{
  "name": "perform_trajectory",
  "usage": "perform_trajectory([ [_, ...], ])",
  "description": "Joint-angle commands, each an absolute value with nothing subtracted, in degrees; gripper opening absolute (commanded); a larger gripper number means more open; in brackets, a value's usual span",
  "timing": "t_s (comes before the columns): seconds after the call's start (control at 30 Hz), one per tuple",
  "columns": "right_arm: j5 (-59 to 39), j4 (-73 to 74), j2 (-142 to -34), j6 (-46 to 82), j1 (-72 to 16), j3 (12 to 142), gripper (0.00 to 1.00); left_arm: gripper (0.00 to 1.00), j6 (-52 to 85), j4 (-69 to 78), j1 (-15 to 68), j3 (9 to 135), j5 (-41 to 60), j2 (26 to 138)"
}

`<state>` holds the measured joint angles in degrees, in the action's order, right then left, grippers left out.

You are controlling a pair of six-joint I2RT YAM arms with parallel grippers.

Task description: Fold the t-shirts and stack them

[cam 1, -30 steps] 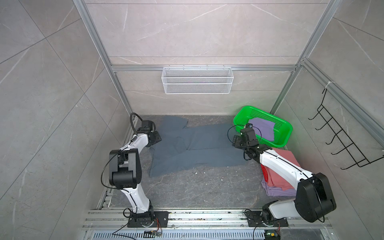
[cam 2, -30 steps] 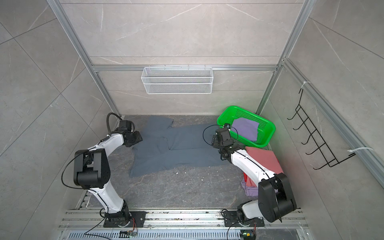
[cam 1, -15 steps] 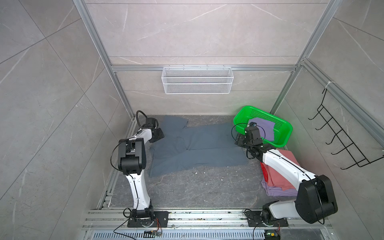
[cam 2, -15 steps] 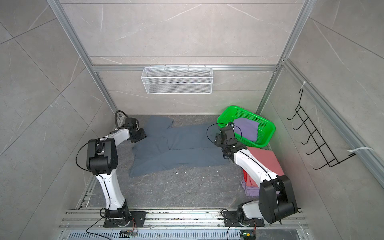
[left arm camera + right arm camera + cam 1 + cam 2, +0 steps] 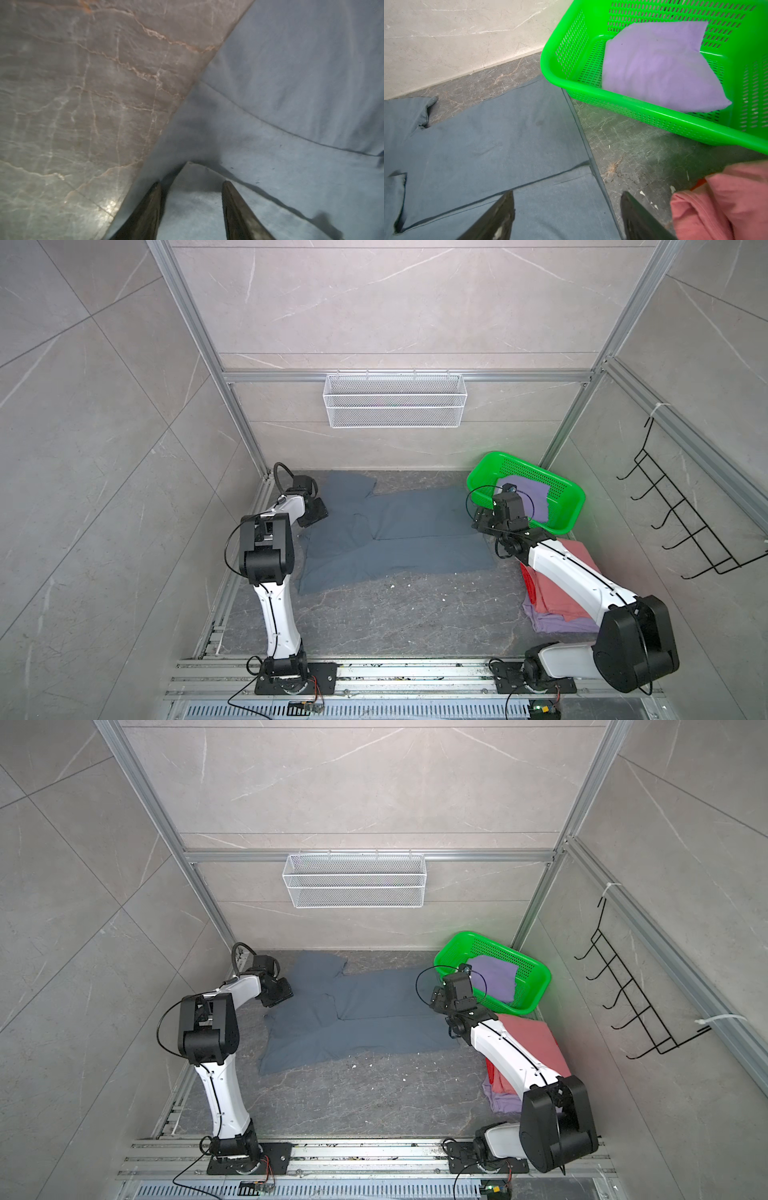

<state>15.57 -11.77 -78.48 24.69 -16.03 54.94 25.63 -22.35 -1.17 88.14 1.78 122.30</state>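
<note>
Marble worktop (image 5: 395, 614) under blue-grey t-shirt (image 5: 399, 556): laid out, long axis side to side, sleeves toward left pincer (image 5: 191, 182), parted astride a cloth ridge visible only in its wrist view; right pincer (image 5: 566, 193) released over hem.

The left arm (image 5: 274, 605) is standing upright from its base, bending at the elbow and pointing its forearm forward and to the right, toward the shirt's left end. The left gripper (image 5: 191, 184) is angling downward, its fingers (image 5: 149, 207) sitting partly apart. The right arm (image 5: 573, 572) is leaning low from the near right, and the right gripper (image 5: 566, 194) is gaping wide, aimed downward.
</note>
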Motion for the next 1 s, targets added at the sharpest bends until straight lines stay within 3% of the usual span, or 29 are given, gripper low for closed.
perform_trajectory([
  [0.0, 15.21, -12.48, -77.01, 25.66, -15.58, 53.65, 0.8, 0.46, 27.23, -23.99, -1.47, 89.91, 2.52, 123.39],
  [0.37, 14.95, -12.39, -77.48, 26.24, -14.61, 52.61, 0.8, 0.18, 26.8, -23.73, -1.48, 89.52, 1.46, 122.73],
  [0.53, 14.94, -12.31, -77.76, 26.45, -14.24, 52.28, 0.8, 0.01, 25.85, -23.73, -1.45, 89.89, 1.55, 122.59],
  [0.77, 13.8, -13.57, -80.8, 29.44, -12.1, 51.98, 0.82, 0.0, 25.21, -23.58, -1.45, 88.11, 3.46, 118.83],
  [0.97, 13.55, -16.62, -86.85, 32.21, -11.08, 52.71, 0.82, 0.0, 24.44, -22.01, -1.56, 83.3, 9.15, 108.1],
])
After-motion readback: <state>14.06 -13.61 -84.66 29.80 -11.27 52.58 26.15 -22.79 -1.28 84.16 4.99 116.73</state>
